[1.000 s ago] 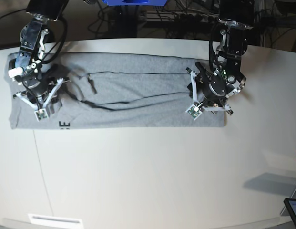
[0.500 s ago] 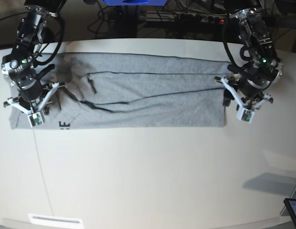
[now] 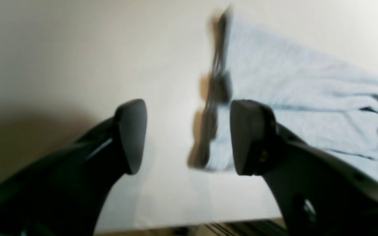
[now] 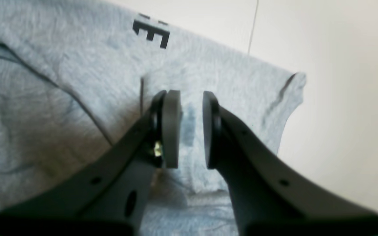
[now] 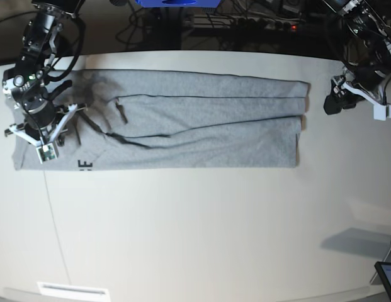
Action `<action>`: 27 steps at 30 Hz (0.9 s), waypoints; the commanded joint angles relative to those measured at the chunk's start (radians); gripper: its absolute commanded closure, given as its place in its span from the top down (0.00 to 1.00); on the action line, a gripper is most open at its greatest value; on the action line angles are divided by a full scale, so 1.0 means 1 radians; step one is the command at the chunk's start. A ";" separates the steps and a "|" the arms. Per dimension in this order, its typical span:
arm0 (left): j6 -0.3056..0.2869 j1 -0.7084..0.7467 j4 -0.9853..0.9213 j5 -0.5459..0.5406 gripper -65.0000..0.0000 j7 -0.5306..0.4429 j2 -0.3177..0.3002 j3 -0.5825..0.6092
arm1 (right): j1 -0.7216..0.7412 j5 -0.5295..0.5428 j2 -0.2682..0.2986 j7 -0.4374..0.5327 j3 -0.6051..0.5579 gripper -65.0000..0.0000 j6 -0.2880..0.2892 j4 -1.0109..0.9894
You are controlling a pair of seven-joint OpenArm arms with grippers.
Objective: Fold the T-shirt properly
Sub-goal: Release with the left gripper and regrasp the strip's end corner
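Left gripper [image 3: 187, 136] gapes empty (blurred view); right gripper [image 4: 190, 129], slightly parted, seemingly unclamped above T-shirt [image 5: 182, 119].

- The base view is evenly and brightly lit from above; the pale, matte cream table [image 5: 195, 233] reads clean with no glare, while the background behind its far edge sinks into near black.
- A soft grey shadow patch lies on the table at the lower right of that view, and the table's far edge bows, a wide-lens curve.
- The left wrist view is heavily motion-blurred: the heather-grey cotton T-shirt [image 3: 300, 98] smears, its dark edge doubled, and the black left gripper [image 3: 187, 136] is soft too.
- A dim brownish shadow fills that view's left side.
- The right wrist view is sharper: fabric grain and a black printed letter read clearly, the black right gripper [image 4: 190, 127] slightly soft, casting a warm shadow on the cloth.
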 commanded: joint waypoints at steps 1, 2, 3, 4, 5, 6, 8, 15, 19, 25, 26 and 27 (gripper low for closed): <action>-0.006 -0.006 -0.021 -0.053 0.62 -0.016 -0.022 -0.004 | 0.012 0.009 0.010 0.024 0.003 0.16 -0.002 0.021; -0.007 -0.004 -0.049 -0.075 0.62 -0.016 -0.027 -0.002 | 0.012 0.009 0.012 0.024 0.005 0.16 -0.002 0.021; -0.010 -0.004 -0.069 -0.099 0.62 -0.018 -0.028 -0.002 | 0.012 0.007 0.013 0.024 0.005 0.16 -0.002 0.021; -0.026 -0.003 -0.072 -0.116 0.62 -0.018 -0.028 -0.004 | 0.011 0.007 0.013 0.024 0.005 0.16 -0.002 0.021; -0.050 -0.003 -0.072 -0.121 0.62 -0.018 -0.030 -0.009 | 0.001 0.007 0.015 0.024 0.005 0.16 -0.002 0.021; -0.081 -0.003 -0.067 -0.119 0.62 -0.018 -0.030 -0.009 | -0.005 0.007 0.015 0.024 0.005 0.16 -0.002 0.021; -0.118 -0.009 -0.072 -0.096 0.62 -0.018 -0.030 -0.006 | -0.006 0.007 0.015 0.024 0.003 0.16 -0.002 0.021; -0.124 -0.037 -0.145 0.019 0.62 -0.019 -0.022 0.070 | -0.006 0.007 0.015 0.024 0.005 0.16 -0.002 0.021; -0.124 -0.064 -0.233 0.014 0.62 -0.021 -0.019 0.096 | -0.006 0.007 0.015 0.024 0.002 0.16 -0.002 0.021; -0.125 -0.089 -0.314 0.014 0.62 -0.092 -0.019 0.191 | -0.005 0.007 0.015 0.024 0.000 0.16 -0.002 0.021; -0.125 -0.089 -0.320 0.014 0.62 -0.105 -0.019 0.215 | -0.005 0.007 0.015 0.024 0.000 0.16 -0.002 0.021; -0.125 -0.089 -0.329 0.014 0.62 -0.115 -0.019 0.245 | -0.003 0.007 0.016 0.024 0.002 0.16 -0.002 0.019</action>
